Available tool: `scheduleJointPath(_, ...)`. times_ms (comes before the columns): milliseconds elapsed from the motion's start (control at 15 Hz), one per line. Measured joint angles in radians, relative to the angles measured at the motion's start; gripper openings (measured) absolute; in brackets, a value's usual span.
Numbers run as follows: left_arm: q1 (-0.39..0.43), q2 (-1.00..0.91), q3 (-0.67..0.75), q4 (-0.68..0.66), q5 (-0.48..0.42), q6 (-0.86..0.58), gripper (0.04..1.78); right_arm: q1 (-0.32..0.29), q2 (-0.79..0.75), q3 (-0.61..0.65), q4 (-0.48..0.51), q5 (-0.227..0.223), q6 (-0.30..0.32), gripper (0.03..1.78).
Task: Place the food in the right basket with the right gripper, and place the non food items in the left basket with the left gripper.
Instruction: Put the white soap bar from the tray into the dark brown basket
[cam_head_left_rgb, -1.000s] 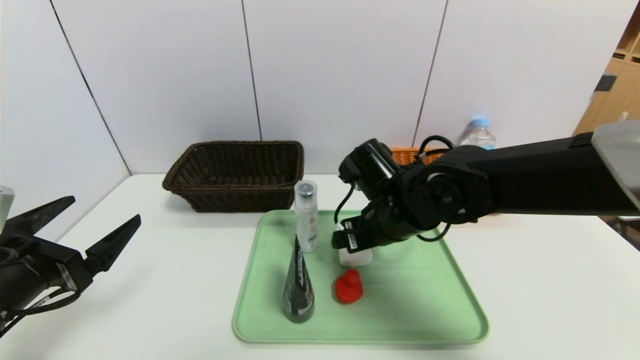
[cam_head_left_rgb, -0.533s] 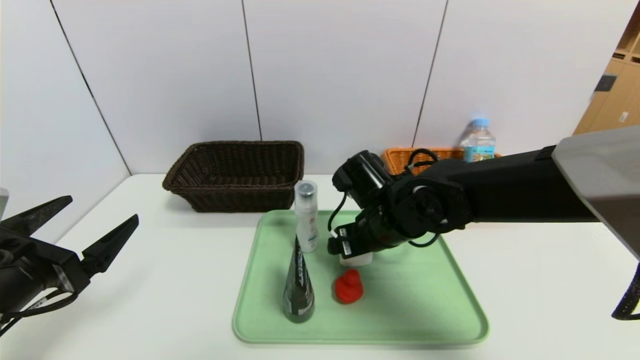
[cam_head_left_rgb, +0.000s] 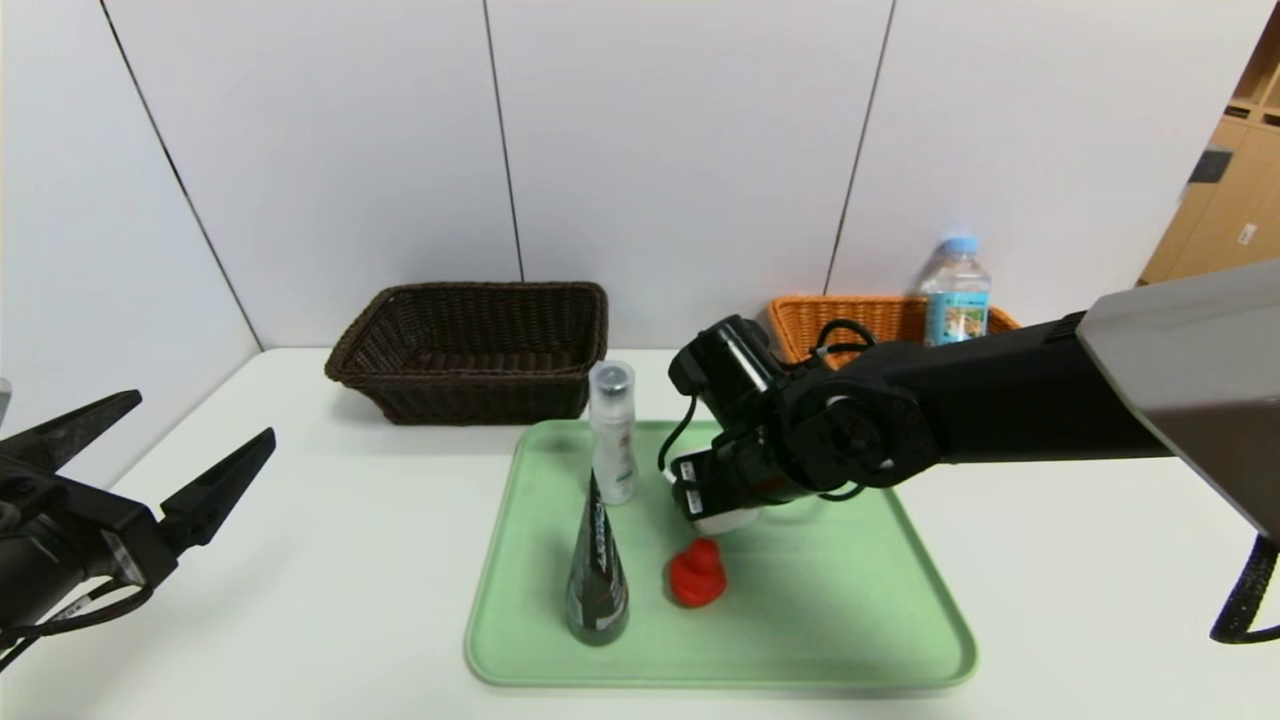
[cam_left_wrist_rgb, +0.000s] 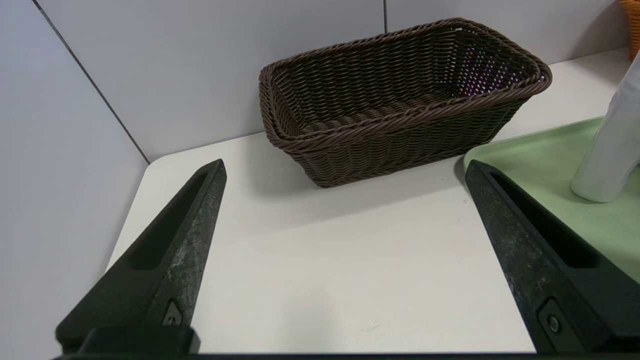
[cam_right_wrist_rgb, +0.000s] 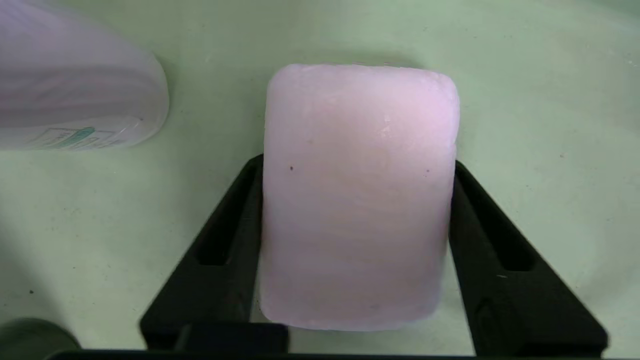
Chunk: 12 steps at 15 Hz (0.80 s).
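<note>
On the green tray (cam_head_left_rgb: 850, 620) in the middle of the white table (cam_head_left_rgb: 1100, 560), the right gripper (cam_right_wrist_rgb: 356, 165) is down low with its two black fingers (cam_right_wrist_rgb: 225, 240) pressed against the long sides of the white soap bar (cam_right_wrist_rgb: 357, 195), so it is clamped on the soap; the wrist view shows the bar filling the space between the fingers, and whether it is just off the tray surface cannot be told. From the head view only a sliver of the soap shows under the right arm's wrist. Just beside it stands the slim white spray bottle (cam_head_left_rgb: 613, 432) with its silver cap, upright near the tray's far edge. Nearer the robot, the dark cone-shaped tube (cam_head_left_rgb: 596, 575) stands upright, and the small red duck (cam_head_left_rgb: 697, 573) sits just beside it, both on the tray. Behind the tray, against the wall, the dark brown basket (cam_head_left_rgb: 470, 345) sits to the left, and the orange basket (cam_head_left_rgb: 860, 318) sits to the right, partly hidden by the right arm. A water bottle (cam_head_left_rgb: 956, 290) with a light-blue cap stands upright at the orange basket. Far off to the left side of the table, the left gripper (cam_left_wrist_rgb: 345, 170) hovers with its fingers spread wide and nothing between them, pointing toward the dark brown basket.
</note>
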Motion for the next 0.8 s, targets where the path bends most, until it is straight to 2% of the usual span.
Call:
scheduleJointPath(267, 0.0, -0.002, 0.001, 0.0, 0.0, -0.001, 1.69, 0.001, -0.013, 0.005, 0.004, -0.003, -0.002, 0.99)
scheduleJointPath(467, 0.0, -0.002, 0.001, 0.0, 0.0, -0.001, 1.69, 0.003, -0.069, 0.002, -0.016, -0.028, -0.017, 0.99)
scheduleJointPath(600, 0.0, -0.002, 0.0, 0.0, 0.0, -0.001, 1.69, 0.004, -0.131, 0.005, -0.061, -0.034, -0.024, 0.99)
scheduleJointPath(800, 0.0, -0.005, 0.001, 0.0, 0.0, -0.001, 1.69, -0.014, -0.234, 0.016, -0.151, -0.036, -0.067, 0.99)
